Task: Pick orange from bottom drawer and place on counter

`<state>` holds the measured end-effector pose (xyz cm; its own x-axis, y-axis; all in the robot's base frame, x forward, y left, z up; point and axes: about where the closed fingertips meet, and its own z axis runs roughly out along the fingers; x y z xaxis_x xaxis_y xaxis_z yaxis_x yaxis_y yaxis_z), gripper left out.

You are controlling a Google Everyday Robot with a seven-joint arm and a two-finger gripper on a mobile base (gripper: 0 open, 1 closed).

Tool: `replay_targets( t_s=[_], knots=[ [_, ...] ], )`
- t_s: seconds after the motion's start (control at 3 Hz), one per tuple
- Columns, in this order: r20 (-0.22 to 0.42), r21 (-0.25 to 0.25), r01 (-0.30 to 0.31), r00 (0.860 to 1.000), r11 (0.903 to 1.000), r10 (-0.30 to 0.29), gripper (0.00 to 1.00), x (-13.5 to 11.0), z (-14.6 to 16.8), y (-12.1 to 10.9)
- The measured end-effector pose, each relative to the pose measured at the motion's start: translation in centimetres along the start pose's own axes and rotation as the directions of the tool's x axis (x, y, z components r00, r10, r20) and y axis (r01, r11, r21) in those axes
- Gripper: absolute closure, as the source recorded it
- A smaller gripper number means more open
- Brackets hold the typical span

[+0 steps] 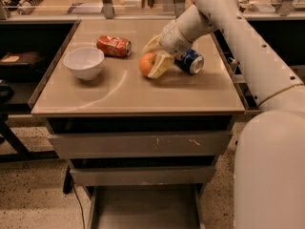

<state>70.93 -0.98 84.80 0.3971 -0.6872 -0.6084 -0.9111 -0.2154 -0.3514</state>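
Observation:
The orange [145, 64] rests on the beige counter [133, 92], right of its middle. My gripper [150, 61] reaches down from the right and is opening around the orange, one pale finger [159, 66] in front of its right side and the other behind its top. The bottom drawer [143, 206] stands pulled out below the cabinet, and the part of its grey floor in view is bare.
A white bowl [84, 62] stands on the counter's left part. A crushed red soda can [114, 46] lies behind it to the right. A blue can [189, 61] lies just right of my gripper. My white arm [248, 56] fills the right side.

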Motion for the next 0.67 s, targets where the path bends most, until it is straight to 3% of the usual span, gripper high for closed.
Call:
replay_targets(
  t_s=[0.67],
  knots=[
    [0.000,0.000,0.000,1.000,1.0000,0.000,0.12,0.00,0.00,0.00]
  ],
)
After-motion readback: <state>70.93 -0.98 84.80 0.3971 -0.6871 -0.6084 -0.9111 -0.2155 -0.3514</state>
